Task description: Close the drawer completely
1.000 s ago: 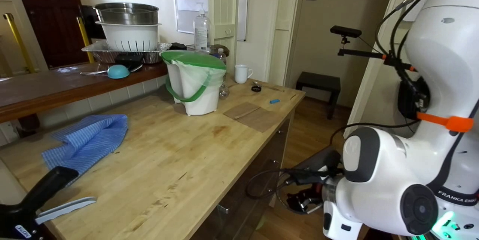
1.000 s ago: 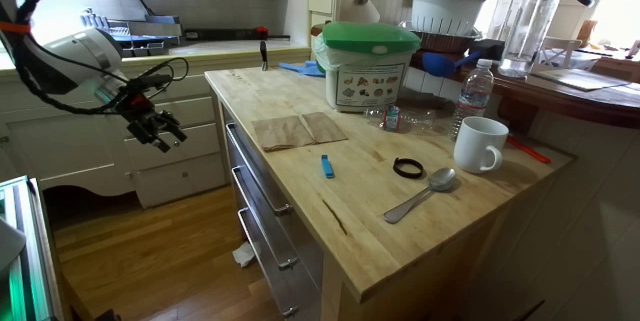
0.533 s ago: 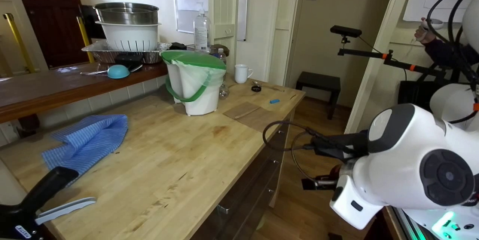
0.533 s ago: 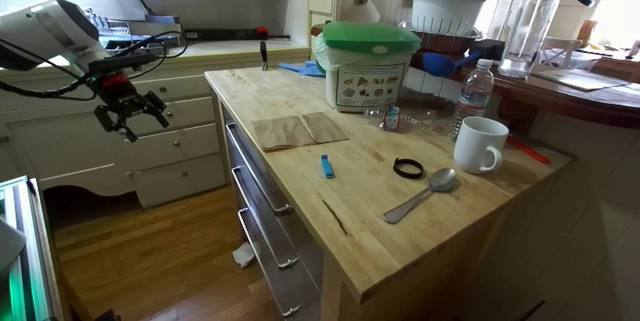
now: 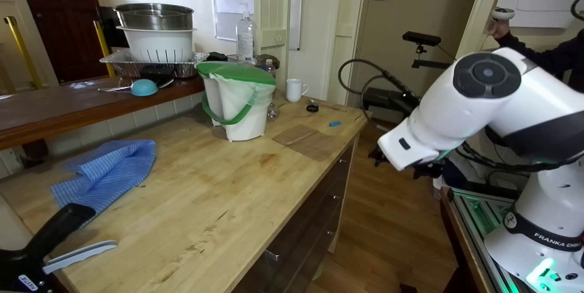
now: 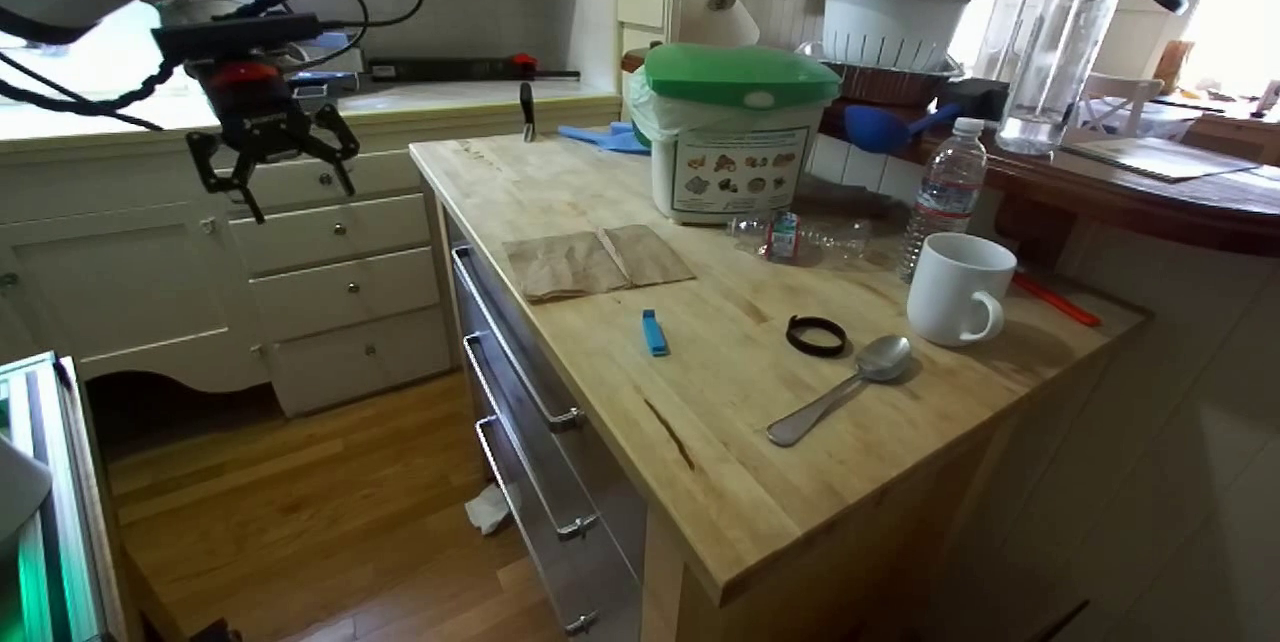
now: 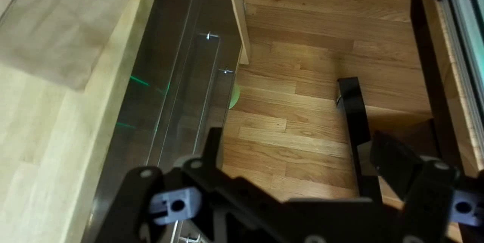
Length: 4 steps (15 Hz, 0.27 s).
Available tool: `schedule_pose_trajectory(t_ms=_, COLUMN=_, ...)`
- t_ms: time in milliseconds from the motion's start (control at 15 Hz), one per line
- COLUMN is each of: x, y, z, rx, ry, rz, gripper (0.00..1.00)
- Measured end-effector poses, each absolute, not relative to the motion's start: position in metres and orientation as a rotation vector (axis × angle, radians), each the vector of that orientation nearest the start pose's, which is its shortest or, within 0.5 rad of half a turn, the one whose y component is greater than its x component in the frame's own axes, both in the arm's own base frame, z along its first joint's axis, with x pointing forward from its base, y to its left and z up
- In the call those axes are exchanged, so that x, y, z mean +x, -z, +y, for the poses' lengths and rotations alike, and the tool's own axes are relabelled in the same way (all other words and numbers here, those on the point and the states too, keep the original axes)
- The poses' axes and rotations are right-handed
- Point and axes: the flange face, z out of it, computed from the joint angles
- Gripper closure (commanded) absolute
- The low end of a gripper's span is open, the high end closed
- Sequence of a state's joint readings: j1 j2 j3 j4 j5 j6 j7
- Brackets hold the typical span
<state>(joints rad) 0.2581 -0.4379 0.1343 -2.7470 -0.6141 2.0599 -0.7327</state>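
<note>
The drawer's pale wooden sides and utensils are hidden; no open drawer shows. Dark shiny drawer fronts [image 6: 530, 362] with long metal handles are stacked under the wooden countertop, and they look flush. The same fronts also show in an exterior view [image 5: 315, 206] and in the wrist view [image 7: 151, 88]. I cannot tell which one is the task's drawer. My gripper [image 6: 304, 206] is open and empty, pointing down in the air, apart from the island's drawer side. In the wrist view its fingers [image 7: 298, 137] stand wide apart over the floor; the left finger overlaps the drawer fronts in the picture.
The countertop edge [image 7: 109, 95] runs beside the drawer fronts. A brown paper [image 6: 600, 262], a green-lidded bin [image 6: 735, 142], a white mug [image 6: 960, 287] and a spoon [image 6: 840, 390] are on it. A black bar [image 7: 353, 114] lies low near the robot's base.
The arm has swung and risen, and the gripper has moved up and turned from slanted to pointing down. The drawer fronts and countertop things have not moved.
</note>
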Motion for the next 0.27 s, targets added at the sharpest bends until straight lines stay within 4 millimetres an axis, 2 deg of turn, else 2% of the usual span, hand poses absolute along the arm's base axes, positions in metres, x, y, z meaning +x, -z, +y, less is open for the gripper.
schedule_pose_trajectory(t_ms=133, x=0.327, y=-0.371, z=0.078, rx=-2.786, ry=-0.631, rz=-2.227, gripper=0.00)
schedule_pose_trajectory(t_ms=267, x=0.321, y=-0.396, z=0.067, rx=-2.862, ry=-0.588, rz=-2.136, gripper=0.00)
